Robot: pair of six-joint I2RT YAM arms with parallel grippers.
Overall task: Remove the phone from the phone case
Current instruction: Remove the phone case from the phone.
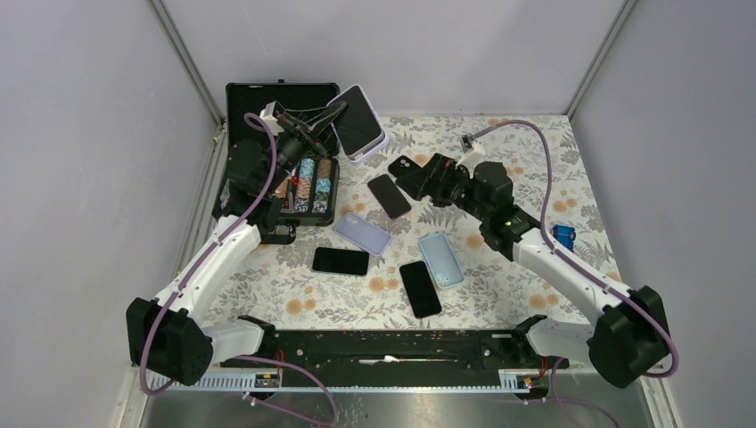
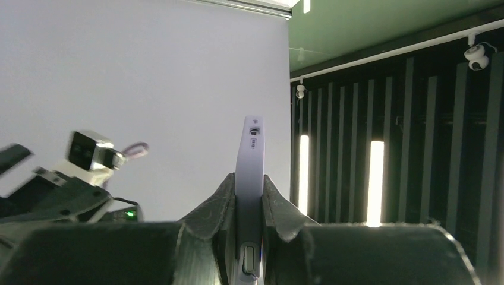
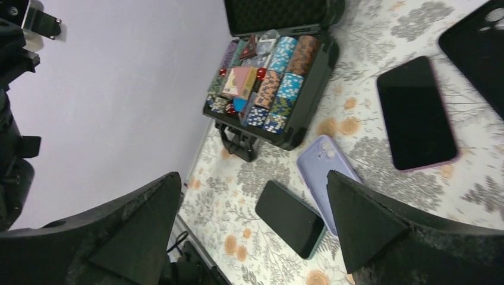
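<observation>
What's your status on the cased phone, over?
Left pincer shut on black phone in lavender case, held aloft. Right pincer open, empty. Phone not yet out. Air between pincers looks clear.

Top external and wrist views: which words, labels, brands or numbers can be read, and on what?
No text is readable in any view.
On the poker chips and pink box in the black case: markings too blurred to read.
On the cased phone in the left gripper: the edge shows no print.
</observation>
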